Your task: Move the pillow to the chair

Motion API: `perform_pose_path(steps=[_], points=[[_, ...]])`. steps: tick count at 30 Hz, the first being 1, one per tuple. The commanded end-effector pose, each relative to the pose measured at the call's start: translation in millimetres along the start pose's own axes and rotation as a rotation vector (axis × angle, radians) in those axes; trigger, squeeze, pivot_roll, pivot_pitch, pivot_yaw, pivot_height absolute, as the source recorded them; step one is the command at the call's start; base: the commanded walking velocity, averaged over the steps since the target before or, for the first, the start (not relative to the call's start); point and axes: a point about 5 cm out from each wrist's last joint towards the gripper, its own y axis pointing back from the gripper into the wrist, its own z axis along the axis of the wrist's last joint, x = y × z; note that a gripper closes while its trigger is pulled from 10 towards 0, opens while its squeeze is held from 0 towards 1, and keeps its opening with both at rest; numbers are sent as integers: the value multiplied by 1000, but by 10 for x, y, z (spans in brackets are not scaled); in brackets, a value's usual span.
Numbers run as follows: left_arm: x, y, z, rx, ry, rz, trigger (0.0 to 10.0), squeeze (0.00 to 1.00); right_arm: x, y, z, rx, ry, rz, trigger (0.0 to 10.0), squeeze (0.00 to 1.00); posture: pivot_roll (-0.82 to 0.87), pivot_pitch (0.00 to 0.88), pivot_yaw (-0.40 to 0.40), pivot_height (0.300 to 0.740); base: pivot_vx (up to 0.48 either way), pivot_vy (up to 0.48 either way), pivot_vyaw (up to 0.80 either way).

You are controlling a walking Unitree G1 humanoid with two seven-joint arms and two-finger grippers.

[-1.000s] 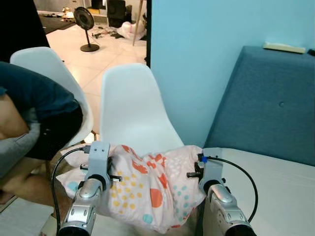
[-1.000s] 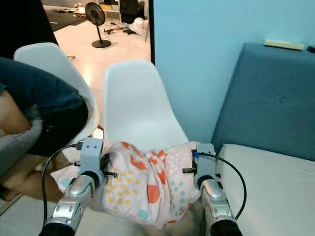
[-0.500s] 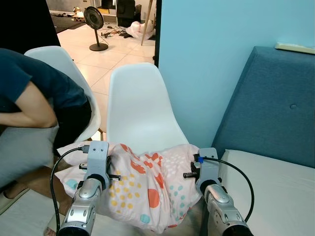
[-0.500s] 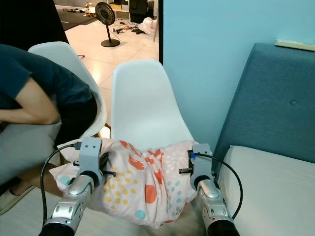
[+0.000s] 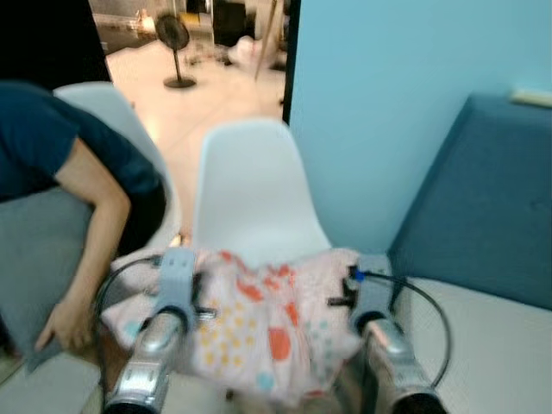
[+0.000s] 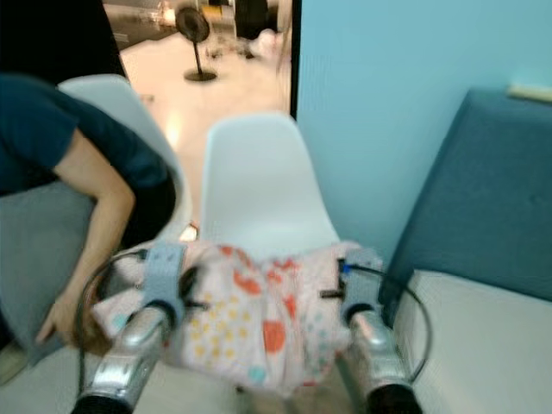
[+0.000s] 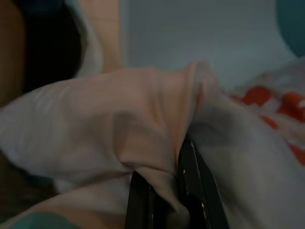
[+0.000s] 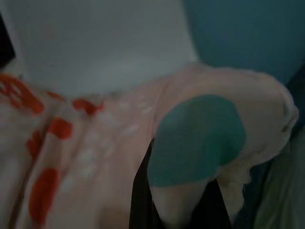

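Left wrist view shows the left hand (image 7: 164,191) clamped on a pinched fold at one end of the pillow (image 5: 267,323); the right hand (image 8: 178,200) is clamped on the other end. The pillow hangs between them, just before the white chair (image 5: 254,203). To set it well, I judge both ends should stay level, pass over the seat edge, then lower before release. A person's hand (image 5: 62,323) is close on the left. No readable writing.

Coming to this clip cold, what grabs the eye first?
The spotted pillow, pinched at each end by the left gripper and right gripper, hangs in front of the white chair. A person in a dark shirt bends over at the robot's left, and a blue sofa stands at its right.
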Motion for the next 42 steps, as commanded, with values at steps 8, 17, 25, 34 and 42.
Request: perform_pose_path(steps=[8,17,25,34,42], points=[[-88,-30,131,-68,1,-35,10000,0,-13,-13,66,-36,19,4,10000,0,13,43,17,740,302,0,-255],[-79,-32,132,-70,-2,-35,10000,0,-10,-21,71,-39,20,3,10000,0,13,36,17,740,292,0,0],[-99,-23,142,-84,15,-33,10000,0,0,-24,73,-40,20,11,10000,0,13,39,12,740,69,0,0],[-94,4,118,-79,19,-24,10000,0,5,-18,57,-35,21,19,10000,0,16,46,6,740,0,0,0],[-93,13,111,-78,18,-23,10000,0,34,-21,58,-29,63,40,10000,0,17,50,4,740,0,0,0]])
